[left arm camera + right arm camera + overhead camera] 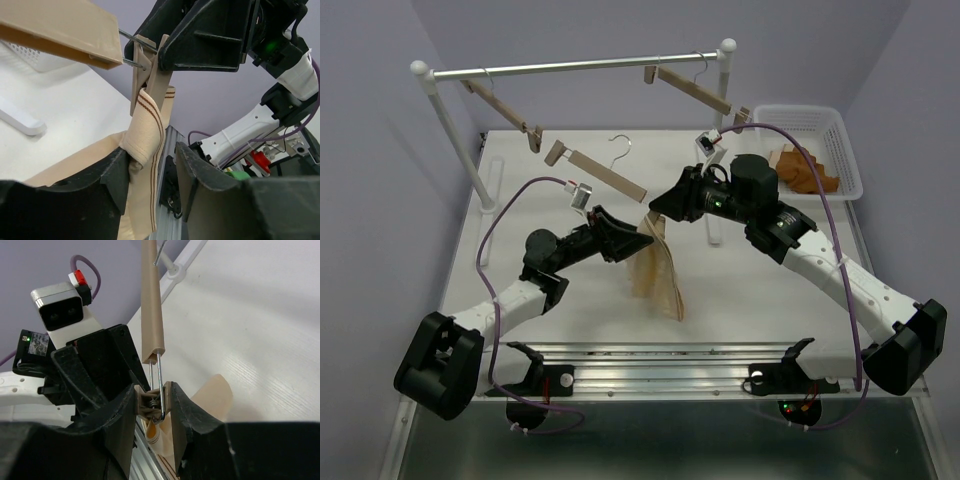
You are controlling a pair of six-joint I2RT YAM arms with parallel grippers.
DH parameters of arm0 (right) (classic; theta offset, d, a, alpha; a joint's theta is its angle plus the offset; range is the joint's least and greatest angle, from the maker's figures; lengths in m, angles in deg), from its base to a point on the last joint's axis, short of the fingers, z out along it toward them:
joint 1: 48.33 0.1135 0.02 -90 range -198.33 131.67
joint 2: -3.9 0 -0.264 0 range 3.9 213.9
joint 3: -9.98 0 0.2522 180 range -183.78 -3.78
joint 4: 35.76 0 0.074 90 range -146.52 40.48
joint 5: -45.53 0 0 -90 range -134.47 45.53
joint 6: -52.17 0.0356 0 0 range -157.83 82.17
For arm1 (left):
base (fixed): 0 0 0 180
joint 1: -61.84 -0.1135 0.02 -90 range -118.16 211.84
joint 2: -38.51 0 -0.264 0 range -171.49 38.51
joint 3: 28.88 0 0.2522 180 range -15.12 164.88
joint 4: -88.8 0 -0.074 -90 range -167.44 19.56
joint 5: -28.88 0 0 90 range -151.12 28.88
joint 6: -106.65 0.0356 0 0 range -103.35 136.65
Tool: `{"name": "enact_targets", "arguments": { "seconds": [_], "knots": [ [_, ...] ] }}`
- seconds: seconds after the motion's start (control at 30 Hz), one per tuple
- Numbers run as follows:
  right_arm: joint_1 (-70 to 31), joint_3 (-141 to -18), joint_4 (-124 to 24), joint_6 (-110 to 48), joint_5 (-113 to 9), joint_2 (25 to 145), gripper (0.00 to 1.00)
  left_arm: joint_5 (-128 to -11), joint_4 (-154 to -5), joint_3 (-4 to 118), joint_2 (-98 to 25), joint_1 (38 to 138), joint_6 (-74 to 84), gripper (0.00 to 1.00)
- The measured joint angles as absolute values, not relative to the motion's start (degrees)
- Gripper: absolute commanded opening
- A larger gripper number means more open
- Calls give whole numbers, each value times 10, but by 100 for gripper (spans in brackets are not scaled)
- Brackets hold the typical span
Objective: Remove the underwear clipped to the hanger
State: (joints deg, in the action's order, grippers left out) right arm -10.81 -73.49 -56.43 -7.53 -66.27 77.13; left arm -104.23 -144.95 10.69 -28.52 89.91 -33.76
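The hanger is held in the air over the table, hook pointing up. The beige underwear hangs from its right-end clip only. My right gripper is shut on that clip; in the right wrist view both fingers press the clip's sides below the wooden bar, with the cloth below. My left gripper is open around the striped waistband just under the clip. The cloth touches the left finger and stands apart from the right one.
A white rail rack stands at the back with two more wooden hangers on it. A white basket holding orange-brown cloth sits at the back right. A metal rail runs along the near table edge.
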Motion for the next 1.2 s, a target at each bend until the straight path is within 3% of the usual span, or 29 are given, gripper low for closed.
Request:
{"name": "enact_targets", "arguments": {
  "seconds": [0.03, 0.1, 0.13, 0.7, 1.2],
  "knots": [
    [-108, -735, -563, -74, -666, 771, 1, -1042, -1448, 107, -285, 900, -336, 26],
    [-108, -735, -563, -71, -669, 771, 1, -1040, -1443, 107, -285, 900, -334, 2],
    [-108, -735, -563, -69, -670, 771, 1, -1039, -1438, 107, -285, 900, -328, 0],
    [-108, -735, -557, -89, -630, 748, 1, -936, -1249, 107, -187, 903, -255, 0],
    [-108, -787, -553, -199, -520, 739, 1, -889, -1145, 100, -133, 903, -238, 0]
  ]
}}
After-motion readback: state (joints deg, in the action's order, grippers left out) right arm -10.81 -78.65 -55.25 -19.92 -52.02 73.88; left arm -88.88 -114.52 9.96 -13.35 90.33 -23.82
